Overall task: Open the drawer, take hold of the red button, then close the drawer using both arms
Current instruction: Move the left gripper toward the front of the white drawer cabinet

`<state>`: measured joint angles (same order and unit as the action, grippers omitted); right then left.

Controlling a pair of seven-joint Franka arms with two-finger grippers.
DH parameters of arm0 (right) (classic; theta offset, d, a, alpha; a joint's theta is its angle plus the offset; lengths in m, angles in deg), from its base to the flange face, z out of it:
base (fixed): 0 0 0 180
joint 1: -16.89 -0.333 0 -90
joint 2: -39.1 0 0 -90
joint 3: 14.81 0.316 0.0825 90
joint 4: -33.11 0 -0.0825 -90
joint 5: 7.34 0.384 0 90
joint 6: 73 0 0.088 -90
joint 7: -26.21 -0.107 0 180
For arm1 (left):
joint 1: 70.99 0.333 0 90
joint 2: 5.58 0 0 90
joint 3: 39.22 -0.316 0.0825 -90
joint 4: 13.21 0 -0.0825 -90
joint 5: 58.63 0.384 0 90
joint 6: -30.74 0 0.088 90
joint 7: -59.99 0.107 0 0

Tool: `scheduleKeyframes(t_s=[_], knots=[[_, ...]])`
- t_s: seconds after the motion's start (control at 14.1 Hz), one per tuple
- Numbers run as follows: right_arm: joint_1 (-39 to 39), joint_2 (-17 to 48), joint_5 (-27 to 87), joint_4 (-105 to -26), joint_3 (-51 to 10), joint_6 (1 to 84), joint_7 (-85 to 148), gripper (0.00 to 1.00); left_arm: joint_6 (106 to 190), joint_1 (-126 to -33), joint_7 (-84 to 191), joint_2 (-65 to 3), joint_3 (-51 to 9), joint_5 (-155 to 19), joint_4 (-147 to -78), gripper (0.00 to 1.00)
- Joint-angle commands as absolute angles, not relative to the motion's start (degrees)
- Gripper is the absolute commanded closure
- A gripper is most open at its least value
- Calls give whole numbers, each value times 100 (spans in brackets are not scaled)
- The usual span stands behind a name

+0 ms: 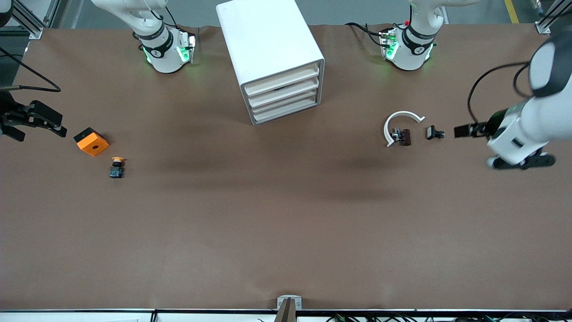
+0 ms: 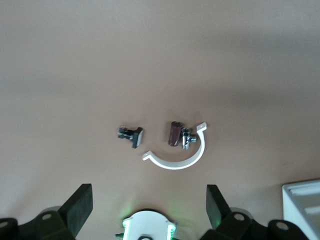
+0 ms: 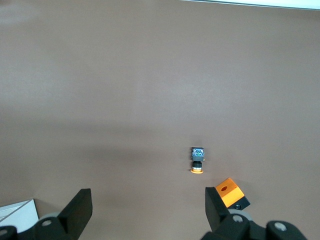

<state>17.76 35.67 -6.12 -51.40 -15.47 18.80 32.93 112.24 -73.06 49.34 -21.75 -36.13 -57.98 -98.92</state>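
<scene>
The white cabinet (image 1: 268,40) stands at the middle of the table near the arms' bases. Its cream drawer fronts (image 1: 282,91) are all shut. No red-capped button shows in any view. My left gripper (image 1: 523,162) is open and empty, in the air at the left arm's end of the table; its wrist view (image 2: 148,200) shows a white arc, a brown part and a black clip on the table. My right gripper (image 1: 12,132) is open and empty at the right arm's end, partly out of the front view; its wrist view (image 3: 148,205) shows bare table.
An orange block with a hole (image 1: 91,141) (image 3: 230,192) and a yellow-capped button (image 1: 117,167) (image 3: 198,160) lie beside the right gripper. A white arc (image 1: 400,123) (image 2: 177,161), a brown part (image 1: 402,136) and a black clip (image 1: 433,133) lie beside the left gripper.
</scene>
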Motion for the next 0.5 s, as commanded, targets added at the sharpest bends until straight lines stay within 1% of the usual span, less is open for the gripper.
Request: scheduleKeyframes(t_s=[0.0,0.28,0.43], knots=[[1785,3656,-593,-5153,-1551,1894,3218,0,11221,-7424,3816,-2815,-3553,-6055,-9477,0],[1794,3647,-593,-5153,-1551,1894,3218,0,11502,-7653,1627,-3571,-3562,-6468,-9477,0],[1785,3647,-593,-5153,-1551,1894,3218,0,11591,-7671,485,-3853,-3562,-7116,-9477,0]])
